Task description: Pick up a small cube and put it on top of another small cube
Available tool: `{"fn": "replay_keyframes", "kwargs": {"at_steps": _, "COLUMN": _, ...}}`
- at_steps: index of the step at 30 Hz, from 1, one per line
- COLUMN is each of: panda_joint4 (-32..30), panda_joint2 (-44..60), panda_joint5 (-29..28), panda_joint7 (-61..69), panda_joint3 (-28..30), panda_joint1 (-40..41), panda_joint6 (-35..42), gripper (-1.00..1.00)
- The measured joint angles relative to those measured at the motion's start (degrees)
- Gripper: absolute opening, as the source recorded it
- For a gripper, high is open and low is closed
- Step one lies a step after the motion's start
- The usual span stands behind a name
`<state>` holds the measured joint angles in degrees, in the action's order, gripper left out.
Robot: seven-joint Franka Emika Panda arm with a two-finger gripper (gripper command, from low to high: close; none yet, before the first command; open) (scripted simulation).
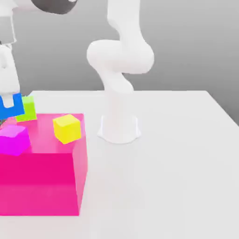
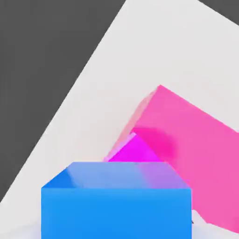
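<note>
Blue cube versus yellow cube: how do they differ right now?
The blue cube is clamped in the gripper at the exterior view's left edge, off any surface; the yellow cube rests free on the big pink block. The blue cube hangs squarely; the yellow cube sits tilted. Both are small, plain-faced cubes of similar size.

Blue cube [image 1: 10, 108] cut by frame edge; pincer [image 1: 6, 100] partly cropped.

a bright blue, plain-faced small cube [image 1: 11, 108] sits between the white jaws, a lime green cube [image 1: 29, 109] just beside it. below the jaws, a big pink block [image 1: 46, 182] carries a yellow cube [image 1: 67, 128] and a magenta cube [image 1: 14, 139], all unpatterned, on a white table [image 1: 177, 163] against a grey backdrop.
</note>
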<state>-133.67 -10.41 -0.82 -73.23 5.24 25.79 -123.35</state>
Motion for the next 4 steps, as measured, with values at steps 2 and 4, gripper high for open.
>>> {"fn": "replay_keyframes", "kwargs": {"at_steps": 2, "panda_joint4": -0.9, "panda_joint2": 0.55, "panda_joint5": 0.06, "panda_joint7": 0.11, "panda_joint3": 0.06, "panda_joint1": 0.07, "panda_joint6": -1.44, "gripper": 1.0}}
{"fn": "replay_keyframes", "kwargs": {"at_steps": 4, "panda_joint4": -0.9, "panda_joint2": 0.55, "panda_joint5": 0.06, "panda_joint7": 0.11, "panda_joint3": 0.06, "panda_joint1": 0.07, "panda_joint6": -1.44, "gripper": 1.0}}
